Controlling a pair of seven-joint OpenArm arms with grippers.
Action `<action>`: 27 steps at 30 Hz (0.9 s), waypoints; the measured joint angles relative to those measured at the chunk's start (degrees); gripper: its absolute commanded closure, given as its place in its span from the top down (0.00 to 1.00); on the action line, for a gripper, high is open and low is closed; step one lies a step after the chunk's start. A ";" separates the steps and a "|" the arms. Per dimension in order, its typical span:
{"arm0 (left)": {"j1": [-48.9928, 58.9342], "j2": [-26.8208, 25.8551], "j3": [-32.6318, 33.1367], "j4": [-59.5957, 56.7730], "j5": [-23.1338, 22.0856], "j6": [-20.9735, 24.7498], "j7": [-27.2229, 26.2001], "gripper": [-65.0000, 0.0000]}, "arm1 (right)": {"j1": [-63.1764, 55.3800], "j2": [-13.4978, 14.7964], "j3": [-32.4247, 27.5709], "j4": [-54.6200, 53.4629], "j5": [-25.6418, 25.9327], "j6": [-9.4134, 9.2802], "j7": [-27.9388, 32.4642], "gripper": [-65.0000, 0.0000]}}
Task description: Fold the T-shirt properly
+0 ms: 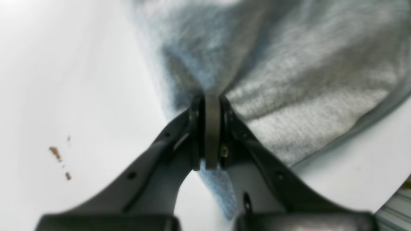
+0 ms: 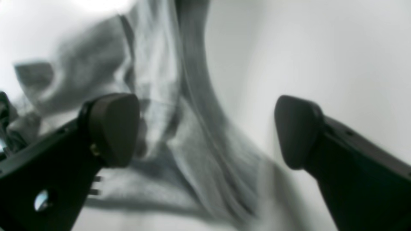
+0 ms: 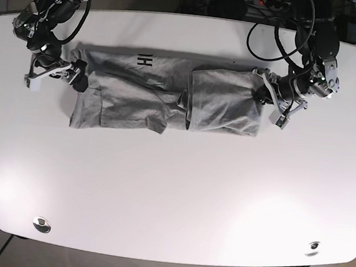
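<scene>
A grey T-shirt (image 3: 137, 101) lies flat across the far half of the white table (image 3: 172, 196), with its right part folded over toward the middle. My left gripper (image 3: 262, 91) is at the shirt's right edge. In the left wrist view the gripper (image 1: 212, 128) is shut on a fold of the grey fabric (image 1: 305, 96). My right gripper (image 3: 76, 78) is at the shirt's left edge. In the right wrist view the gripper (image 2: 205, 131) stands wide open over blurred, rumpled fabric (image 2: 179, 144), with nothing between its pads (image 2: 112, 128).
Black cables (image 3: 270, 29) hang over the table's back edge behind the left arm. Small brown specks (image 1: 57, 154) lie on the table beside the left gripper. Two round fittings (image 3: 42, 224) sit near the front corners.
</scene>
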 measured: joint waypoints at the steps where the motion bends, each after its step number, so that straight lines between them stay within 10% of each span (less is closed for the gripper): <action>1: -0.13 0.04 0.02 -0.02 0.42 0.00 -0.04 0.00 | 0.22 -0.04 -1.38 -1.03 0.42 0.09 0.61 1.00; 7: -0.09 -0.07 -0.20 0.00 0.63 -0.02 -0.17 0.00 | 0.07 -4.00 -9.51 -1.86 1.68 0.13 2.62 0.93; 13: 0.04 -0.17 -0.24 0.13 0.87 -0.02 -0.20 0.00 | -1.64 -3.74 -13.18 -2.47 -0.57 -1.01 3.87 0.03; 22: 0.02 5.07 -0.13 0.04 0.90 0.02 -0.39 0.00 | -1.84 -1.25 -16.17 18.16 -1.44 -1.46 -0.02 0.03; 27: -0.26 10.16 -0.13 -0.02 1.29 2.03 -0.17 0.00 | -1.55 -1.29 -29.31 26.34 -0.31 -7.74 -0.44 0.03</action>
